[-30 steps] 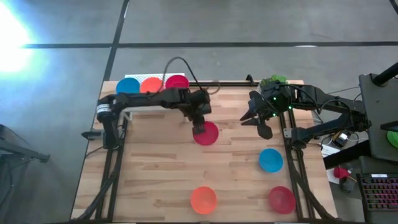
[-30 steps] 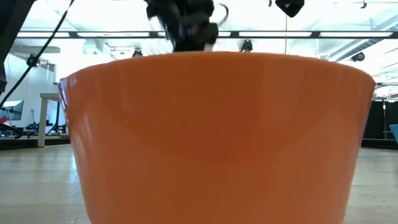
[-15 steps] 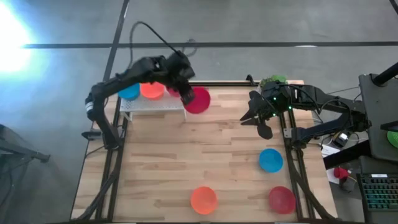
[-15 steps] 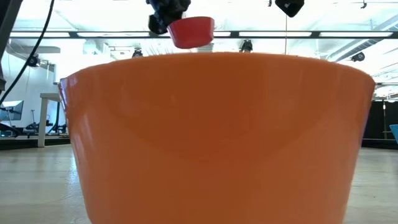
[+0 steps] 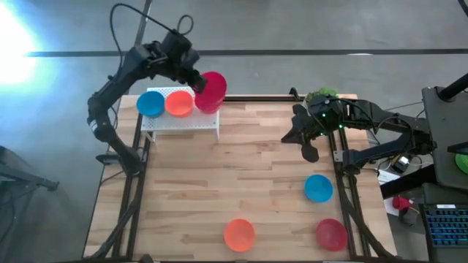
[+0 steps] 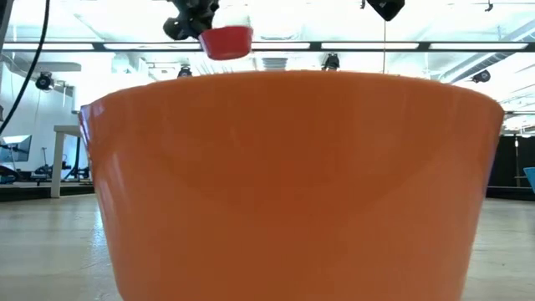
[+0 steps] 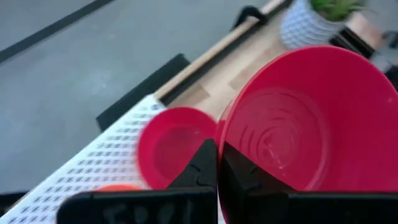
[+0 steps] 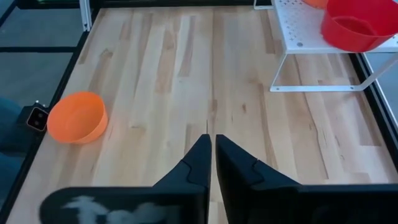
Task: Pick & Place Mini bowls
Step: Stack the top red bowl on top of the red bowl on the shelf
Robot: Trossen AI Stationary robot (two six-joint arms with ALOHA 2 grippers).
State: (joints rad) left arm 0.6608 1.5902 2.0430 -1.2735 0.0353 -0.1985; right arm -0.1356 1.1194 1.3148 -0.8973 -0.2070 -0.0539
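Note:
My left gripper is raised over the right end of the white shelf and is shut on a red mini bowl. The low view shows that bowl high above the table. On the shelf sit a blue bowl, an orange bowl and another red bowl, which lies just beneath the held one. A blue bowl, an orange bowl and a red bowl rest on the table. My right gripper hovers shut over the table's right side. My left gripper pinches the red bowl by its rim wall on the side nearest the wrist, one finger inside the bowl and one outside. The bowl is lifted clear, its opening facing up and somewhat tilted, above the shelf's right end.
A white pot with a green plant stands at the table's far right corner, behind my right arm. The orange bowl near the table's near edge fills the low view. Bare wood lies across the table's middle.
My left gripper has carried the red bowl from above the middle of the table up and toward the far left, to above the shelf's right end. The bowl has gone from held off the table to lifted higher. My right arm has kept still.

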